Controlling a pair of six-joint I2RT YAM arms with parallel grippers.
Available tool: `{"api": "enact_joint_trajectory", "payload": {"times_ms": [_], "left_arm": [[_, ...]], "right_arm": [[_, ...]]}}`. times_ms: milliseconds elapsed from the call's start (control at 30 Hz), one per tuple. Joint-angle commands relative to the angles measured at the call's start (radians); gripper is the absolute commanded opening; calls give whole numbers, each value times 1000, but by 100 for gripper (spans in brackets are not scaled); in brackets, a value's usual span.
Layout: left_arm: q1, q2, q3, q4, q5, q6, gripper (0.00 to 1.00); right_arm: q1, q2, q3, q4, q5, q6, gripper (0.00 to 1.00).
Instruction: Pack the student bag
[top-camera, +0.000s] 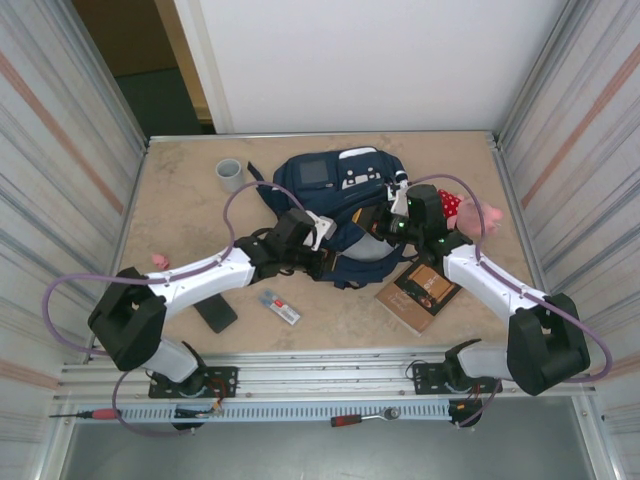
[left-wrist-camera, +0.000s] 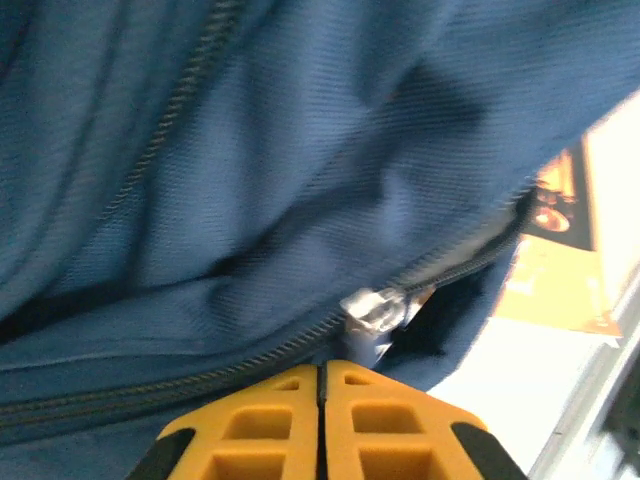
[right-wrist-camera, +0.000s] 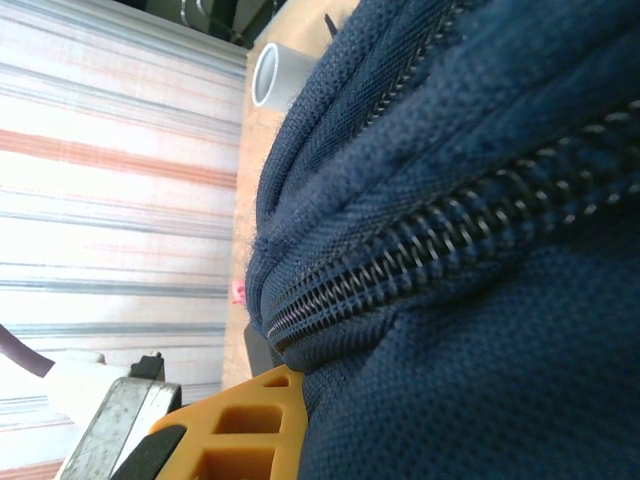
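The student bag (top-camera: 340, 195), a large navy backpack, lies in the middle of the table. My left gripper (top-camera: 318, 238) is at its near left side. In the left wrist view the yellow fingers (left-wrist-camera: 280, 420) meet at their tips, and the left gripper (left-wrist-camera: 322, 372) is shut just below the silver zipper pull (left-wrist-camera: 376, 306). My right gripper (top-camera: 396, 216) presses into the bag's right side. Navy fabric (right-wrist-camera: 480, 380) lies against one yellow finger (right-wrist-camera: 250, 425) and hides the other, just below a closed zipper (right-wrist-camera: 430, 250).
A brown book (top-camera: 420, 290) lies near the right arm, with a pink plush toy (top-camera: 472, 215) behind it. A grey cup (top-camera: 230, 175) stands at the back left. A black phone (top-camera: 216, 315), a small grey item (top-camera: 280, 308) and a pink bit (top-camera: 160, 262) lie front left.
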Motion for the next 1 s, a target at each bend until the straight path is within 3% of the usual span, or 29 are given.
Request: {"api": "enact_joint_trajectory", "payload": {"times_ms": [0,200,300,400,567,767,967], "left_arm": [[16,-17,-25,-49,-89,9,1],[66,-94,-110,-40,-96,11,0],[74,-118,-134,34,0,44,1],[54,-124,-138,107,68,-2,23],[-52,-132,-99,115,-67,-100,41],[-153,-148,-90,125,-304,-186,44],[-164,-131,-83,140,-369,-231,45]], "right_arm": [[-5,-47,67,22,-42,-51,0],[-91,-83,70,-43,-93,-67,0],[-106,-87,80,-67,-112,-73,0],[-83,-72,87,-47,-117,-60,0],[-14,-68,102,-42,-23,-24,0],[32,-81,121,-43,55,-10,0],[61,-66,145,-53,70,-14,0]]}}
